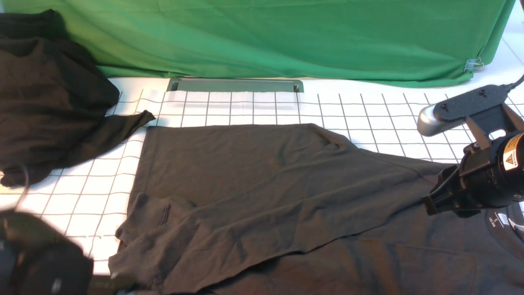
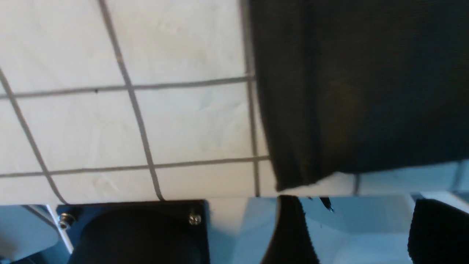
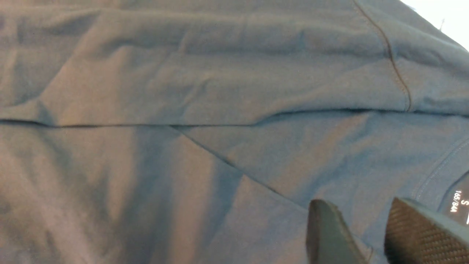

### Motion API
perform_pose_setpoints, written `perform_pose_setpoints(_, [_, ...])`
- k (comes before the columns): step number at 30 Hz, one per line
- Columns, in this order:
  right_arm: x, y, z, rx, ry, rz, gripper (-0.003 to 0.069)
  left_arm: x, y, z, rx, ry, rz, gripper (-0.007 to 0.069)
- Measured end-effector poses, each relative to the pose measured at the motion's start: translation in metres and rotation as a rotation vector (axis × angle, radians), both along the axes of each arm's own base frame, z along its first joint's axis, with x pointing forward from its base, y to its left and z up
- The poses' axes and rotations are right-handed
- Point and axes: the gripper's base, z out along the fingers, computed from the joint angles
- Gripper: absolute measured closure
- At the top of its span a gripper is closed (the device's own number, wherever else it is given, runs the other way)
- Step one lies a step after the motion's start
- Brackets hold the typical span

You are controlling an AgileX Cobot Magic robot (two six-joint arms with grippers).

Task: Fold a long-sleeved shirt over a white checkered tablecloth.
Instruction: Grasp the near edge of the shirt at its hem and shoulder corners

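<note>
The long-sleeved shirt [image 1: 262, 184] lies charcoal-brown on the white checkered tablecloth [image 1: 102, 180], its far sleeve folded toward me; the chest print is hidden. Its white neck label [image 1: 497, 221] shows at the right. My right gripper [image 1: 430, 203] hovers low over the shirt beside the collar. In the right wrist view this gripper [image 3: 370, 234] is open, with flat shirt cloth [image 3: 183, 110] and the label [image 3: 460, 203] below. My left gripper [image 2: 361, 231] is open and empty beside a shirt edge [image 2: 348, 91] on the tablecloth [image 2: 110, 128]. The left arm [image 1: 41, 262] is blurred at the bottom left.
A plain black mass of cloth [image 1: 45, 94] is heaped at the back left, one tail reaching toward the shirt. A green cloth [image 1: 266, 37] hangs along the back, with a grey slot [image 1: 235, 85] under it. The shirt's near edge runs out of the frame.
</note>
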Motion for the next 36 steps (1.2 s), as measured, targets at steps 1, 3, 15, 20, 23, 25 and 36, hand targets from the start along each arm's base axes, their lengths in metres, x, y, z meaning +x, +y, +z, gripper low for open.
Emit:
perform_pose_setpoints(1, [0.000,0.000,0.000,-0.002,0.000,0.003,0.0425,-0.004,0.003,-0.008,0.005,-0.005,0.026,0.0197])
perform_pose_setpoints(3, [0.000,0.000,0.000,-0.006,-0.001,0.010,0.0423,-0.005,0.004,-0.015,-0.004,-0.025,0.044,0.0194])
perform_pose_setpoints(15, [-0.032,0.019,-0.009,-0.150,0.214,0.288,0.0419,0.001,0.002,-0.027,-0.009,-0.070,0.064,0.0506])
perform_pose_setpoints(20, [-0.063,0.043,-0.021,-0.175,0.329,0.473,0.0417,-0.003,0.009,-0.024,0.047,-0.040,0.006,0.0603])
perform_pose_setpoints(23, [-0.085,0.051,-0.039,-0.196,0.386,0.552,0.0417,-0.007,0.014,-0.011,0.059,-0.054,-0.009,0.0606])
perform_pose_setpoints(25, [-0.100,0.057,-0.052,-0.166,0.422,0.589,0.0414,-0.009,0.016,0.000,0.049,-0.080,-0.015,0.0607])
perform_pose_setpoints(36, [-0.124,0.081,-0.087,-0.033,0.430,0.625,0.0180,-0.012,0.022,0.016,0.065,-0.105,-0.031,0.0607])
